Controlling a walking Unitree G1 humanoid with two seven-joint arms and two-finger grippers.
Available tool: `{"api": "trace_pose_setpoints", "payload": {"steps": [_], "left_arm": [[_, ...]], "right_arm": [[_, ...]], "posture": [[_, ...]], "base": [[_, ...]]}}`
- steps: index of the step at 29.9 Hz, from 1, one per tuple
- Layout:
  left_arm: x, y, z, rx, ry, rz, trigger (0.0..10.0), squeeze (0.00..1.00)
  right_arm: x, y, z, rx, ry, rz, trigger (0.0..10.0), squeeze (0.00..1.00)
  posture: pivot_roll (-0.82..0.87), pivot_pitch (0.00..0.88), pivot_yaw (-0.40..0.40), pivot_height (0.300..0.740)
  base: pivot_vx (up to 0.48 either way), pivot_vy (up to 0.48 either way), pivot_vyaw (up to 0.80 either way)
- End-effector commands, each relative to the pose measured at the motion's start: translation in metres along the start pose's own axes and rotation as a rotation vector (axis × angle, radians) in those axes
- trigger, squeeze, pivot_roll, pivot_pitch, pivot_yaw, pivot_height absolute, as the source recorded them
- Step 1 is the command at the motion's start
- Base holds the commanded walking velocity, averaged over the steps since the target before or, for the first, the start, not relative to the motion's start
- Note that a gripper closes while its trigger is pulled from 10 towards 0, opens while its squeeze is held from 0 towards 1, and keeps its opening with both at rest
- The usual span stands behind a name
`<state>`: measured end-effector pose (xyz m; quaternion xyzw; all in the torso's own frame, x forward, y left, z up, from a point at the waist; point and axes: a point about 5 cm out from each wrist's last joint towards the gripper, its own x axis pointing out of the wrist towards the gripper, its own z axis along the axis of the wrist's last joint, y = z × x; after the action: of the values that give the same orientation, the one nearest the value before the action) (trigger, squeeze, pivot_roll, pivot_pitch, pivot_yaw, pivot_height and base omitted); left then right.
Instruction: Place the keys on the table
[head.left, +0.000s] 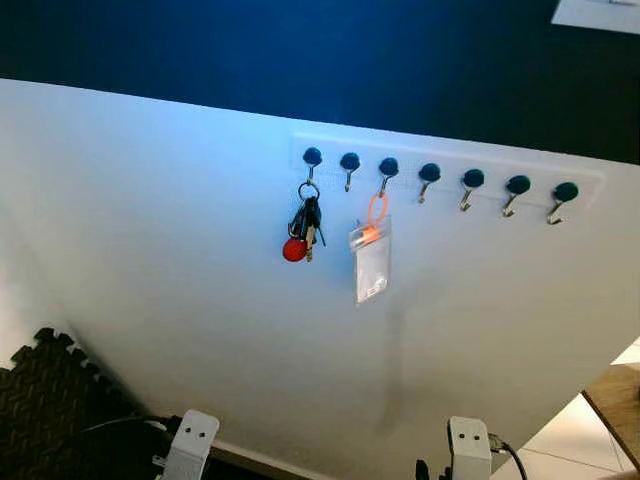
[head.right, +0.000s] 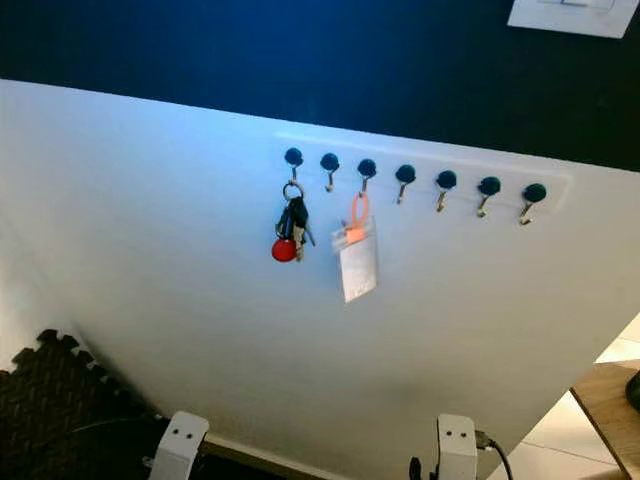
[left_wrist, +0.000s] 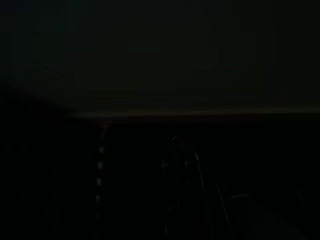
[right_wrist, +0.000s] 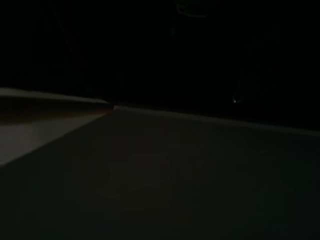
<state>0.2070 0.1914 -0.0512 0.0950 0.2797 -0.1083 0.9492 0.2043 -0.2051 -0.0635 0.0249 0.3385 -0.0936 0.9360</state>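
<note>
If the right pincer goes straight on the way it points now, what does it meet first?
Hard to say. The right wrist view is very dark; ahead lies a pale flat surface, probably floor, meeting a dark edge. No object shows in its line.

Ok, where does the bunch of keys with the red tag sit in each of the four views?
Left eye view: the keys hang from the leftmost hook of the hook rail, just left of centre.
Right eye view: the keys hang on the same hook, slightly further left.
Left wrist view: too dark to make them out.
Right wrist view: too dark to make them out.
Shared landmark: the clear badge holder on its orange loop, two hooks right of the keys.
</note>
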Motion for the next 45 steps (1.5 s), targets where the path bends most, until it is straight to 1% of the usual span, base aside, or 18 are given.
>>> {"api": "trace_pose_setpoints", "payload": {"steps": [1,14,24,38,45], "left_arm": [[-0.0003,-0.0003,0.0007,0.02,-0.007,-0.01,10.0,0.0],[0.0003,0.0,0.0051,0.024,-0.034,-0.018,10.0,0.0],[-0.0006,-0.0012,0.0043,0.027,-0.039,-0.031,10.0,0.0],[-0.0004,0.0003,0.004,0.029,-0.034,-0.02,10.0,0.0],[-0.0001,0.0004,0.0031,0.041,-0.022,-0.017,10.0,0.0]], "right_arm": [[-0.001,0.0026,-0.0036,0.01,0.012,0.004,10.0,0.0],[-0.0006,0.0019,-0.0021,0.018,0.005,-0.002,10.0,0.0],[-0.0013,0.001,-0.0037,0.019,0.008,-0.005,10.0,0.0],[-0.0003,0.001,-0.001,0.019,0.002,-0.005,10.0,0.0],[-0.0008,0.0,-0.0026,0.017,0.008,-0.006,10.0,0.0]], "posture": [[0.11,0.038,-0.035,0.74],[0.11,0.039,-0.031,0.74],[0.11,0.037,-0.033,0.74],[0.11,0.037,-0.033,0.74],[0.11,0.029,-0.03,0.74]], "base": [[0.0,0.0,0.0],[0.0,0.0,0.0],[0.0,0.0,0.0],[-0.294,0.0,0.0],[0.0,0.0,0.0]]}}
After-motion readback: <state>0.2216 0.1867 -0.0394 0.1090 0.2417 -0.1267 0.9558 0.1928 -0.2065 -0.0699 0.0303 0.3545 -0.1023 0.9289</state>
